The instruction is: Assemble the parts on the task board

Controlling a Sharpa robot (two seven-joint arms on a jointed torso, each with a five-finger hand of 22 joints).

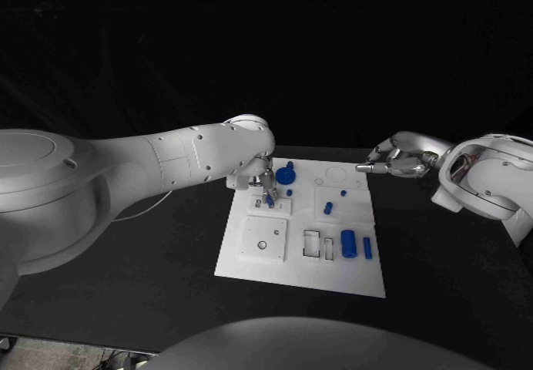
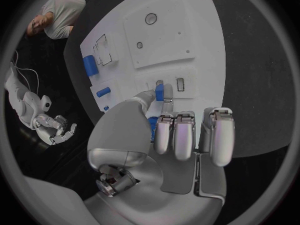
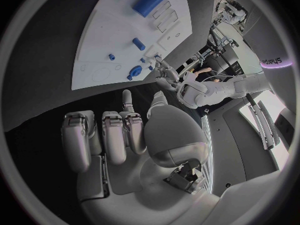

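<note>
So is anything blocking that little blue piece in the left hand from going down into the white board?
Nothing visible does. The left hand pinches a small blue part right over the task board, with bare white surface and small slots beneath it. The right hand hovers off the board's far corner, well clear.

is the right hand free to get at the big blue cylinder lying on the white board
Probably yes. The right hand hovers empty beyond the white task board's far corner, and the big blue cylinder lies uncovered near the board's right edge; the left hand works elsewhere.

On the matt black surface (image 1: 133,262), the smooth white plastic-looking task board (image 1: 250,266) carries matt blue parts (image 1: 347,243) beside glossy silver metal-looking hands (image 1: 402,163).
</note>
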